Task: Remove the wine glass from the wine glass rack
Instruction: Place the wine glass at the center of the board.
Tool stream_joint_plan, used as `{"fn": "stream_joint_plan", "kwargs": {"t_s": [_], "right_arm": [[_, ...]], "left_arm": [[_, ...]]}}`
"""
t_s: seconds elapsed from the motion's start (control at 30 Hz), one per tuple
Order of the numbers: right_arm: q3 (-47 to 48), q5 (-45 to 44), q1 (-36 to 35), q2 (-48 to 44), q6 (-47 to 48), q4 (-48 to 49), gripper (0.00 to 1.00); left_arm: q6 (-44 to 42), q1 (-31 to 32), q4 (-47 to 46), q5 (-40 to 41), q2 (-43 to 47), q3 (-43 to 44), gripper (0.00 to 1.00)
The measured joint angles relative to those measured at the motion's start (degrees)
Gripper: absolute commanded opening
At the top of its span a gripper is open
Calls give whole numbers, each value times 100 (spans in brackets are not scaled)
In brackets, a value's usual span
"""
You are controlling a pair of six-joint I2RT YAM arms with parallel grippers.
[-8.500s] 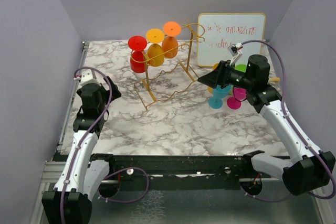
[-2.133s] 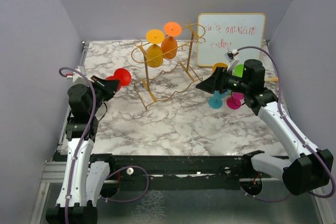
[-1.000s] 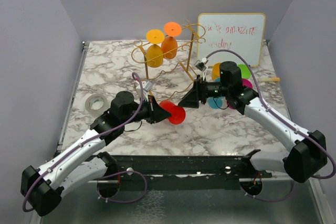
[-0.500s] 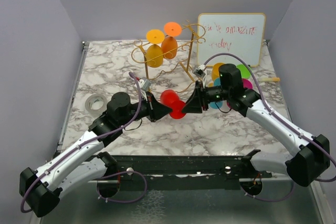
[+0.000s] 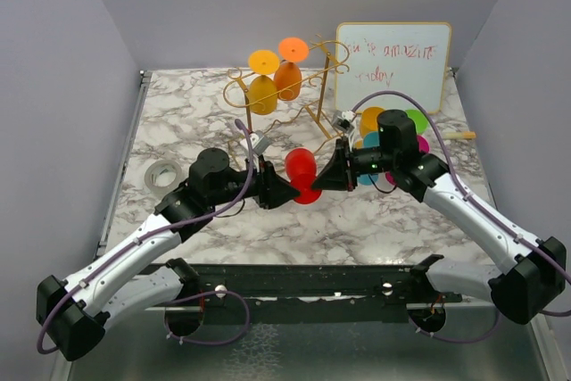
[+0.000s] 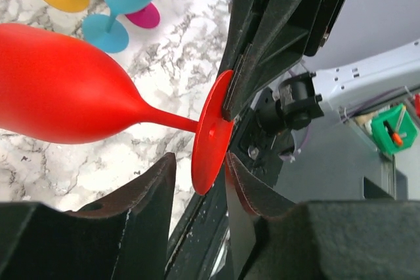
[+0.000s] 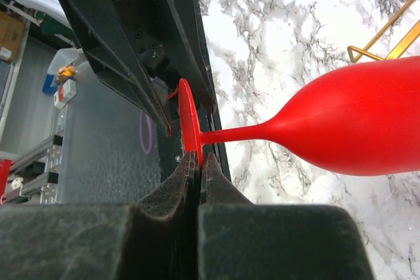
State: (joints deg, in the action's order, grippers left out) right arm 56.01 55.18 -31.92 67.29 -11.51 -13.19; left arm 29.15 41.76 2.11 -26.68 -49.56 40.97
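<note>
Handover in mid-air: red glass (image 5: pixel 301 169) between left gripper (image 6: pixel 200 176) and right gripper (image 7: pixel 198 162).
Over the near middle of the table (image 5: pixel 196 113), the left gripper's fingers stand apart either side of the foot (image 6: pixel 211 132), not pinching it. The right gripper is clamped flat on that foot, with the bowl lying sideways. The glass is clear of the rack (image 5: pixel 246 127), which stands farther back with two glasses hanging. Next, I judge, the left gripper closes on the foot, then the right opens and lets go.
</note>
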Motion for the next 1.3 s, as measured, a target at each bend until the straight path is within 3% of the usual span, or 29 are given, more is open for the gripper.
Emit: {"fn": "stream_joint_plan", "kwargs": {"t_s": [0.33, 0.63, 0.8, 0.87, 1.03, 1.3], "right_arm": [[-131, -24, 0, -197, 92, 55, 1], [-323, 286, 0, -267, 83, 350, 1], [-326, 348, 0, -269, 85, 415, 1], [-326, 361, 0, -269, 87, 417, 2], [-328, 417, -2, -271, 90, 494, 31], [-282, -66, -44, -323, 46, 229, 62]], "left_arm": [[-570, 0, 688, -778, -273, 334, 24], [-732, 0, 610, -820, -267, 315, 23], [-625, 0, 96, -927, -212, 79, 3], [-603, 0, 7, -979, -208, 42, 0], [-678, 0, -101, -984, -83, -66, 0], [-1410, -4, -177, -1099, 431, -363, 0]]}}
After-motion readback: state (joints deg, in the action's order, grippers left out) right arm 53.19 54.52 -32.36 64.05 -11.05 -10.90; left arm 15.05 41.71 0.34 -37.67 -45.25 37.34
